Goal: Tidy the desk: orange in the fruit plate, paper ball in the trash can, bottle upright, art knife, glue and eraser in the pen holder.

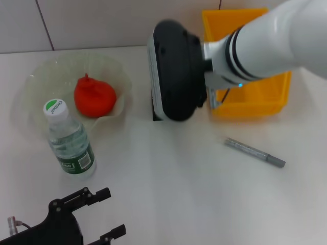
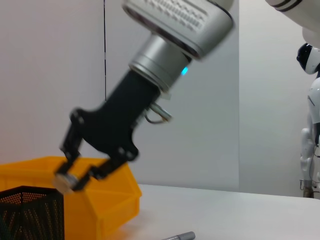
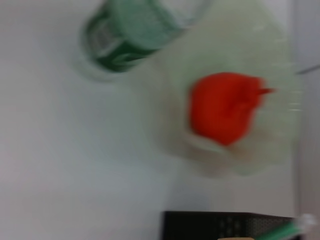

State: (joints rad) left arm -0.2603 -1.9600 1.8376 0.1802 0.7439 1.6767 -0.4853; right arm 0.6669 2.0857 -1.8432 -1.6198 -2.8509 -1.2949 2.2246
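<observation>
The right gripper [image 2: 75, 175] hangs over the black mesh pen holder [image 2: 30, 212], its black fingers [image 2: 70, 145] pinched on a small pale cylindrical object [image 2: 65, 181] just above the holder's rim; whether that object is the glue or the eraser cannot be told; in the head view the right arm's black wrist housing [image 1: 176, 69] covers the holder almost wholly, at about 12 o'clock from the table's middle; the yellow plastic bin [image 1: 255, 99] stands just behind and beside the holder, toward 1 o'clock; the orange [image 1: 94, 96] lies in the clear, wavy-edged fruit plate [image 1: 115, 66] at 10 o'clock; the clear plastic bottle with a green label and white cap [image 1: 69, 140] stands upright at the plate's near edge, toward 9 o'clock; a grey metal art knife [image 1: 254, 152] lies flat on the white table [image 1: 179, 194] at 3 o'clock, well apart from the holder; the left gripper [image 1: 104, 212] rests low at 7 o'clock, its two black fingers [image 1: 94, 195] spread apart and holding nothing.
</observation>
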